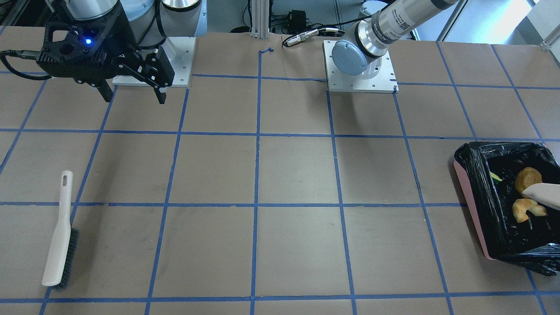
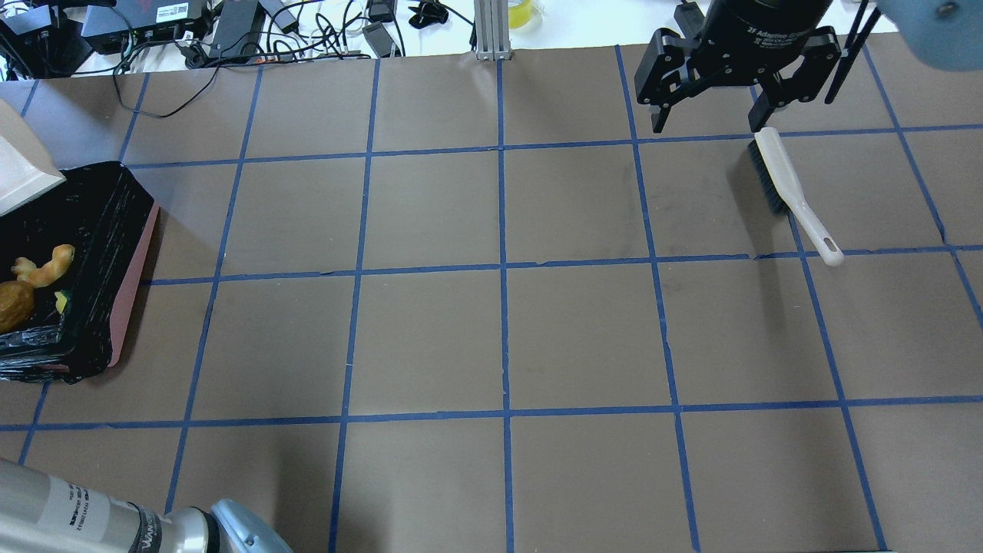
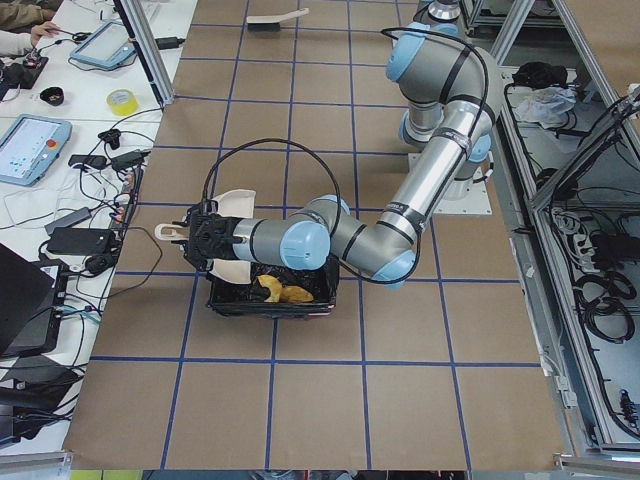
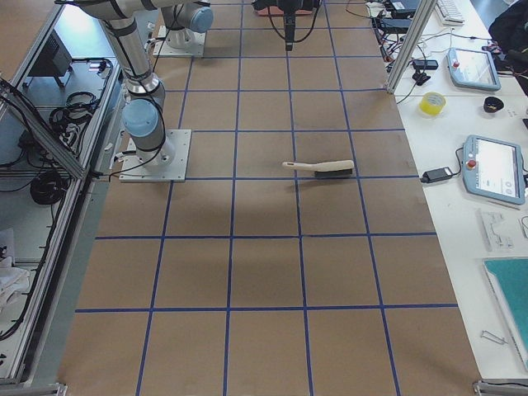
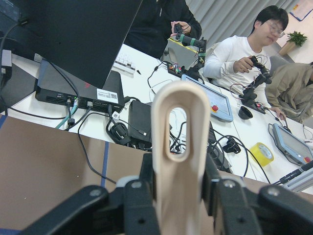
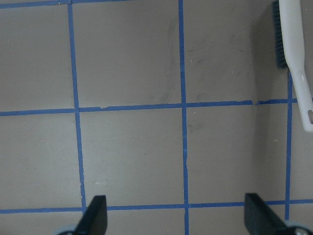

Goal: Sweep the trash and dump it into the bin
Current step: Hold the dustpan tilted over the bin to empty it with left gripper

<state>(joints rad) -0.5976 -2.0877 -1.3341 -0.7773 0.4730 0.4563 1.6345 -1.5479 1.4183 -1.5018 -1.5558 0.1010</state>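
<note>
Grid lines of blue tape cross the brown desk [image 2: 499,346]. At its end on the robot's left sits the pink bin [image 2: 137,284], lined with a black bag. All the trash lies inside: the potato-like lump [image 2: 14,306], the tan crescent [image 2: 42,263] just beside it, and the yellow sponge [image 2: 60,302], mostly hidden.

The left gripper [image 5: 178,176] has its jaws clamped on the looped handle of the beige dustpan [image 1: 544,195], whose lip pokes over the bin's interior.

Farther out, toward the right end, the brush [image 2: 791,196] lies flat on the desk. The right gripper [image 2: 708,123] hangs high nearby, clear of the brush, jaws spread wide and holding nothing.

Beyond the desk, people sit at a white table.
</note>
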